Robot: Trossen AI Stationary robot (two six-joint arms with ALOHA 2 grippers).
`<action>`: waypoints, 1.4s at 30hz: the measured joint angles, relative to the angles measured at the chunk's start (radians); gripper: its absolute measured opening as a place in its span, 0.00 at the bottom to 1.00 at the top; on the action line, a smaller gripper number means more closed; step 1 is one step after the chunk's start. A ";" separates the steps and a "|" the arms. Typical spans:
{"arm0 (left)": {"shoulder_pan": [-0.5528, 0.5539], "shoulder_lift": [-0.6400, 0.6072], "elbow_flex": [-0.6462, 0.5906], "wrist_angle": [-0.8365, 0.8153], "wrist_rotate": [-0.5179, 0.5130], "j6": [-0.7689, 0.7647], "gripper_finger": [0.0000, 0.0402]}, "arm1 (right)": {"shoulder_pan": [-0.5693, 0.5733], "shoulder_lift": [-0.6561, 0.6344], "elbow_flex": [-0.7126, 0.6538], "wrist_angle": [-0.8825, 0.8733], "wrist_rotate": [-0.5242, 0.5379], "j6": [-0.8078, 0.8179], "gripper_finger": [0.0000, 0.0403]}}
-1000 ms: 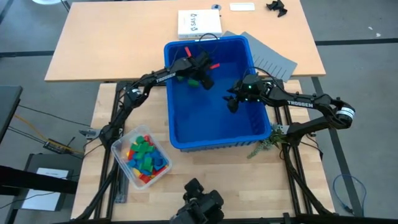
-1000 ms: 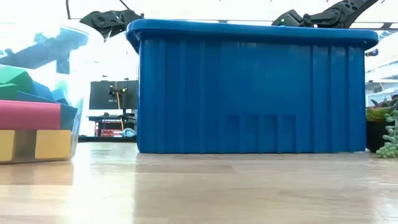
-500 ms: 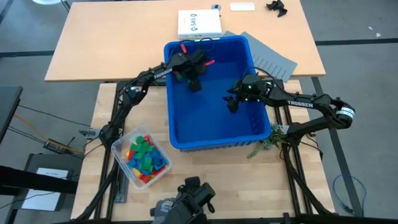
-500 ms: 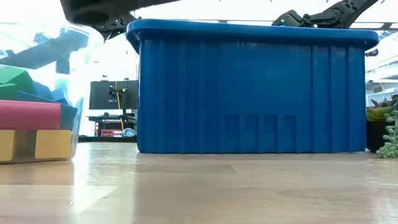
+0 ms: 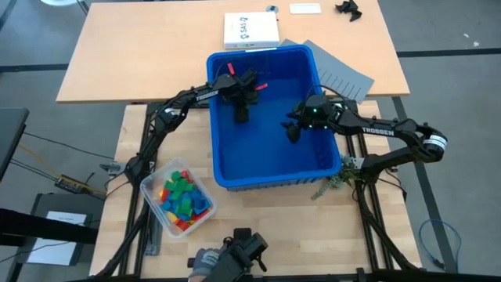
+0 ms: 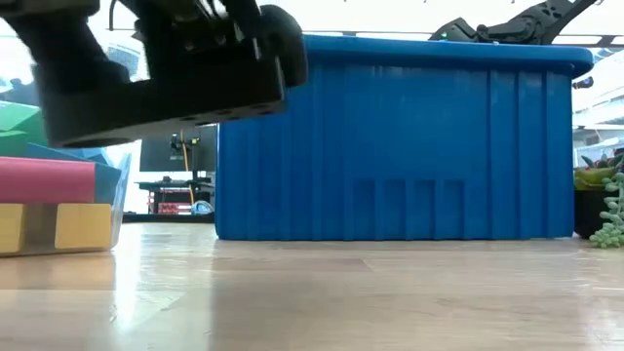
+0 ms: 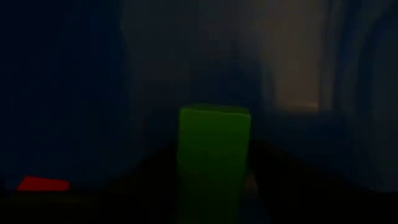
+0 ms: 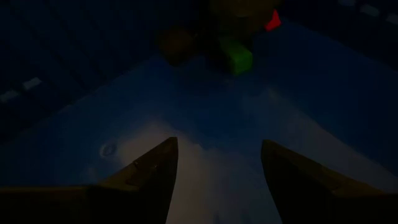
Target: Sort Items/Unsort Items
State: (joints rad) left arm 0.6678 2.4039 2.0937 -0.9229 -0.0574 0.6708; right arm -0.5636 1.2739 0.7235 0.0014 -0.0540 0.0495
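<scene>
My left gripper (image 5: 241, 112) reaches down into the far left part of the large blue bin (image 5: 227, 168) and is closing on a green block (image 7: 214, 149). The right wrist view shows that block (image 8: 236, 58) on the bin floor, under the left gripper. My right gripper (image 5: 291, 131) hangs open over the bin's right side, with nothing between its fingers (image 8: 152, 171). Several more red, yellow, green and blue blocks (image 5: 182, 196) lie in a clear tub at the near left of the table. My left gripper has the green block (image 7: 214, 134) between its two fingers, which come from above and point steeply down. The block sticks out past the fingertips toward the bin floor.
Grey slotted sheets (image 5: 344, 74) and a white box (image 5: 250, 30) lie behind the bin. A small plant (image 5: 333, 184) sits at the bin's near right corner. A dark object (image 5: 235, 254) stands at the table's near edge and blocks the low view's upper left (image 6: 166, 68).
My left gripper has sunk deeper into the bin, down to the green block, drifting toward the bin's left wall, and its wrist has rolled. The dark object at the near edge has moved left, in front of the low camera.
</scene>
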 joint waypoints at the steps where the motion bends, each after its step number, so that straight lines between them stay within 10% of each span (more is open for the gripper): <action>1: -0.003 0.000 -0.001 -0.004 0.000 -0.001 0.50 | 0.000 0.000 -0.009 0.011 0.000 0.000 0.57; 5: -0.019 0.003 0.024 -0.017 -0.014 -0.026 0.35 | 0.000 0.000 -0.038 0.031 0.000 0.000 0.57; 20: -0.131 -0.170 0.224 -0.163 -0.059 -0.223 0.35 | 0.000 0.000 -0.038 0.077 -0.001 0.000 0.57; 42: -0.473 -0.683 0.189 -0.644 -0.293 -0.760 0.35 | 0.000 0.000 -0.038 0.085 0.000 0.000 0.57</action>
State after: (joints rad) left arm 0.1945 1.7205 2.2829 -1.5665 -0.3500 -0.0892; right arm -0.5636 1.2739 0.6857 0.0864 -0.0544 0.0498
